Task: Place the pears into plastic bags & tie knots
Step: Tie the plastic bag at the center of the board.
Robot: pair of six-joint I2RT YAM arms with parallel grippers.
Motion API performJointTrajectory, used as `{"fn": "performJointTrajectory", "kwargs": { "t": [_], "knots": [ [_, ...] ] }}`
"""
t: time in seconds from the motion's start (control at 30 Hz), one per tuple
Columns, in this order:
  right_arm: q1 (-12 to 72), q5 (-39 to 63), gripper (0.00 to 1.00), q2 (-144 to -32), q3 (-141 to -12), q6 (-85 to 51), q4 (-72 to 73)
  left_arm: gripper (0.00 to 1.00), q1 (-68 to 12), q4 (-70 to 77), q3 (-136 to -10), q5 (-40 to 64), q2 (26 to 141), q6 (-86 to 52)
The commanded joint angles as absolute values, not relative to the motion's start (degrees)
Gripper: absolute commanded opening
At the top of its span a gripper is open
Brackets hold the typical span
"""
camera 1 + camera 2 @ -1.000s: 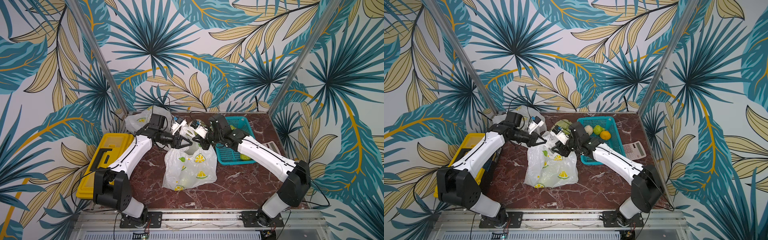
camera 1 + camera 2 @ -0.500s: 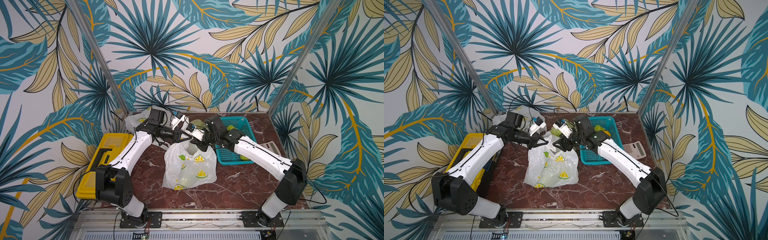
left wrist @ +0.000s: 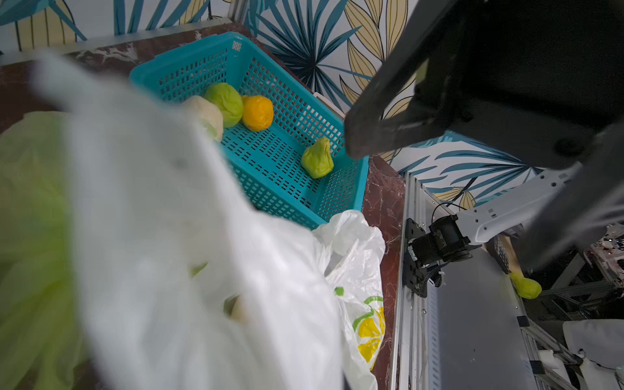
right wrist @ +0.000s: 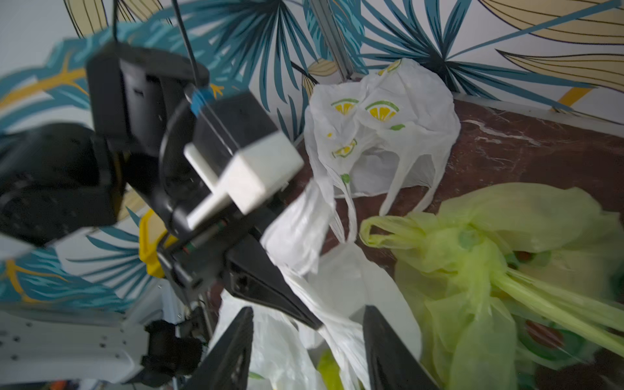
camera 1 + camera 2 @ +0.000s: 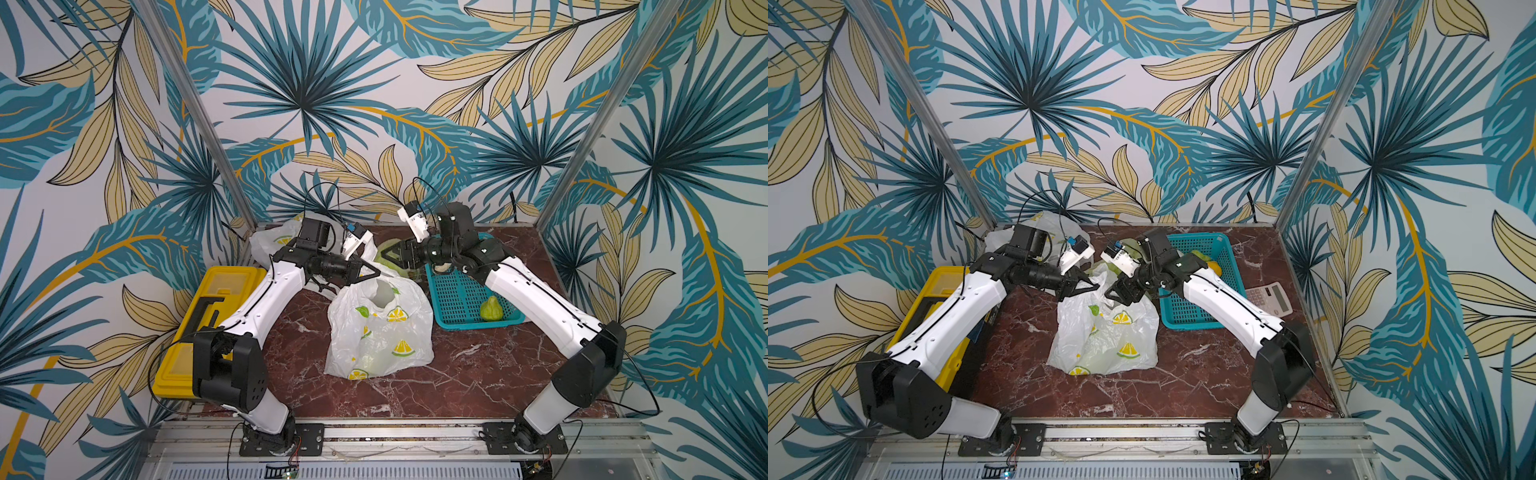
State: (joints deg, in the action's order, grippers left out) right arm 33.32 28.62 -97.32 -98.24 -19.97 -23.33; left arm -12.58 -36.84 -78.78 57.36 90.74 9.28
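A white lemon-print plastic bag [image 5: 382, 332] [image 5: 1108, 336] sits mid-table with pale and green pears showing through it [image 4: 329, 368]. My left gripper [image 5: 376, 272] [image 5: 1096, 286] [image 4: 317, 326] is shut on a twisted handle [image 4: 337, 332] of this bag, above its mouth. My right gripper [image 5: 388, 255] [image 5: 1113, 293] [image 4: 307, 341] faces it, open, its fingers either side of the handle without gripping. A yellow-green bag [image 4: 472, 263] [image 3: 30, 236] lies behind. Another white bag [image 5: 274, 241] [image 4: 381, 135] sits at the back left. Two green pears [image 5: 491, 308] [image 3: 317, 158] [image 3: 224, 103] and a cream pear [image 3: 207, 114] lie in the basket. The yellow-green bag is knotted.
The teal basket [image 5: 457, 299] [image 5: 1187, 311] [image 3: 270, 162] stands at the right back and also holds an orange fruit [image 3: 257, 112]. A yellow toolbox [image 5: 208, 316] sits off the table's left edge. A calculator [image 5: 1268, 297] lies right of the basket.
My left gripper has shut on the bag handle. My right gripper has opened and let go of it, and only the right wrist has risen a little over the bag mouth.
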Motion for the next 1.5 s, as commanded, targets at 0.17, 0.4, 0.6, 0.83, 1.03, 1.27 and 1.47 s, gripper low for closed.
{"fn": "performJointTrajectory", "kwargs": {
  "t": [0.17,0.4,0.6,0.83,1.03,1.27,1.47],
  "knots": [
    [34.43,30.91,0.53,-103.74,-103.5,-34.49,-24.37,0.07,-12.45,-36.91,-80.41,54.25,90.08,7.92],
    [34.59,29.99,0.54,-107.74,-106.6,-37.08,-23.62,0.07,-13.65,-36.89,-81.12,53.77,89.94,7.7],
    [34.96,29.06,0.43,-109.53,-107.51,-38.83,-23.04,0.07,-13.81,-36.85,-81.12,53.35,89.64,7.69],
    [33.93,27.62,0.05,-105.22,-100.41,-40.31,-14.94,0.15,-13.15,-36.89,-79.63,52.38,87.12,7.1],
    [33.83,27.1,0.01,-100.86,-96.06,-38.07,-9.89,0.2,-12.14,-36.86,-76.83,53.9,86.95,6.75],
    [33.4,26.23,0.0,-98.15,-94.19,-35.83,-10.11,0.2,-11.83,-36.91,-76.5,54.14,87.54,6.17],
    [32.91,25.64,0.0,-93.36,-89.99,-32.16,-6.93,0.14,-11.43,-36.87,-76.33,53.94,87.69,5.9]
  ]
}}
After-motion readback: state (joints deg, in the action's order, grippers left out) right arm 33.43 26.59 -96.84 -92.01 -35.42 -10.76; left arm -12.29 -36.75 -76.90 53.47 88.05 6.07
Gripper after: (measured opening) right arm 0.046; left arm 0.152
